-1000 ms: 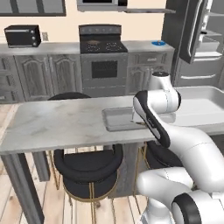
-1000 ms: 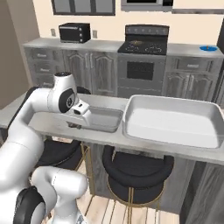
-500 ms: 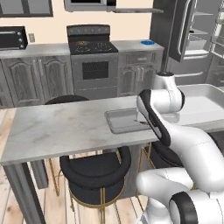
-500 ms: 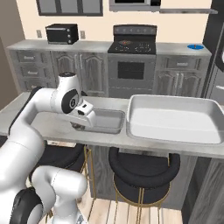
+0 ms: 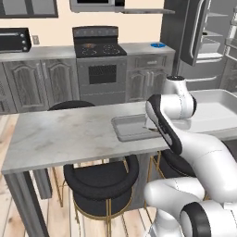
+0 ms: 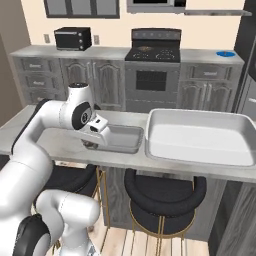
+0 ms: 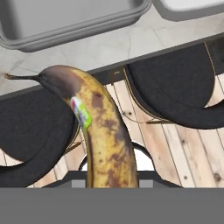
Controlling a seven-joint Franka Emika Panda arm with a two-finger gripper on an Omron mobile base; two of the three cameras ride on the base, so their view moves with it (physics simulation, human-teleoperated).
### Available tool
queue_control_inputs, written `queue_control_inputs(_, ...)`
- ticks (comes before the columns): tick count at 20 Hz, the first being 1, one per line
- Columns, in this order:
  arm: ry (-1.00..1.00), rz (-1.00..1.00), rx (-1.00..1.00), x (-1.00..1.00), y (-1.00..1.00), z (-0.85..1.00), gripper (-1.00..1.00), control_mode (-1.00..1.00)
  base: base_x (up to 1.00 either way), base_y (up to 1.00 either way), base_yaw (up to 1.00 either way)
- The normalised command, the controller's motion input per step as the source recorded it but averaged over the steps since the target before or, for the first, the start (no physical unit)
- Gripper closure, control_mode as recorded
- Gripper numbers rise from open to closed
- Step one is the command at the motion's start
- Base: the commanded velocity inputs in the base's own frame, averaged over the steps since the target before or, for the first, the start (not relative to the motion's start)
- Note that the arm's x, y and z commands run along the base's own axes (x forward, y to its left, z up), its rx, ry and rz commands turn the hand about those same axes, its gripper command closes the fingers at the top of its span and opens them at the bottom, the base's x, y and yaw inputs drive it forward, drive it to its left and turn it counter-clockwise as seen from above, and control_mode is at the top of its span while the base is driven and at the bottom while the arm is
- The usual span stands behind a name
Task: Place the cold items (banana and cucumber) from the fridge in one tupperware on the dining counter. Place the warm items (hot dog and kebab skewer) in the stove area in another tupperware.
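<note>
A brown-spotted yellow banana [image 7: 103,140] with a small sticker rises from the bottom of the hand view, and my gripper [image 6: 91,141] is shut on its lower end. The hand hangs over the near edge of the dining counter [image 6: 60,142], just in front of a small grey tupperware [image 6: 119,138] [image 5: 133,127] [image 7: 65,22]. A larger grey tupperware [image 6: 200,137] [image 5: 217,104] sits beside it on the right. Both tupperwares look empty. The cucumber, hot dog and kebab skewer are out of view.
Black round stools [image 5: 102,178] [image 6: 162,192] stand under the counter's near side. Behind the counter are the stove [image 5: 99,48], grey cabinets and a toaster oven [image 6: 72,37]. The open fridge [image 5: 208,41] is at the far right.
The whole scene has shifted slightly in both base views, so the base has driven a little. The arm keeps its pose over the counter edge, still holding the banana.
</note>
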Motion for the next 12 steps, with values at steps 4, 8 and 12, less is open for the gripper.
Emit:
queue_control_inputs(4, 0.04, 0.0, 0.0, 0.44, 0.0, 0.0, 1.0, -1.0, 0.35, 0.0, 0.0)
queue_control_inputs(8, 0.14, 0.12, 0.0, 1.0, -0.15, 0.0, 1.0, -1.0, 0.0, 0.0, 0.0)
queue_control_inputs(12, 0.21, 0.18, 0.0, 1.0, -0.25, -0.17, 1.0, -1.0, 0.0, 0.0, 0.0)
